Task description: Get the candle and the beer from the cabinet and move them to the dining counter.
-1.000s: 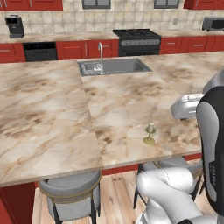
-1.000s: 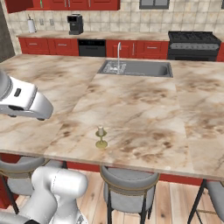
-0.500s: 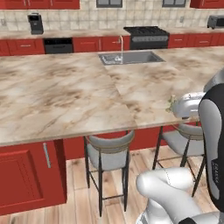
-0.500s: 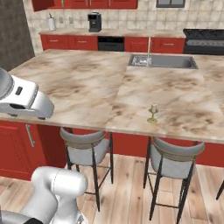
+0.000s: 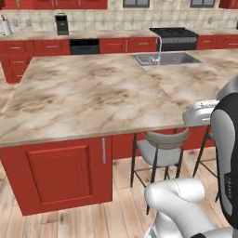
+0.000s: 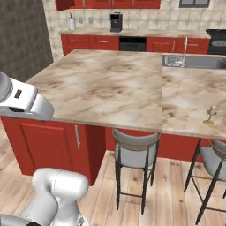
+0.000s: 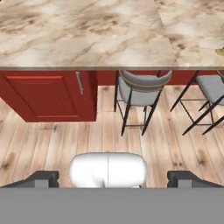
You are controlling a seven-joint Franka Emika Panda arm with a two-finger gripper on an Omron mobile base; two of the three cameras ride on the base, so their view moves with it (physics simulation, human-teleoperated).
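1. The candle [image 6: 211, 115] stands up straight on the marbled table [image 6: 110, 84], near its front edge.
2. A grey stool [image 6: 134, 148] sits under that edge.
3. The jaws are wide apart and hold nothing.

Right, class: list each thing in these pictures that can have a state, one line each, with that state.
Candle: upright on the dining counter, unlit, free of the tool.
Tool: open, empty, over the floor.
Island cabinet door: shut.
Faucet: no water running.
Nearest stool: tucked under the counter edge.
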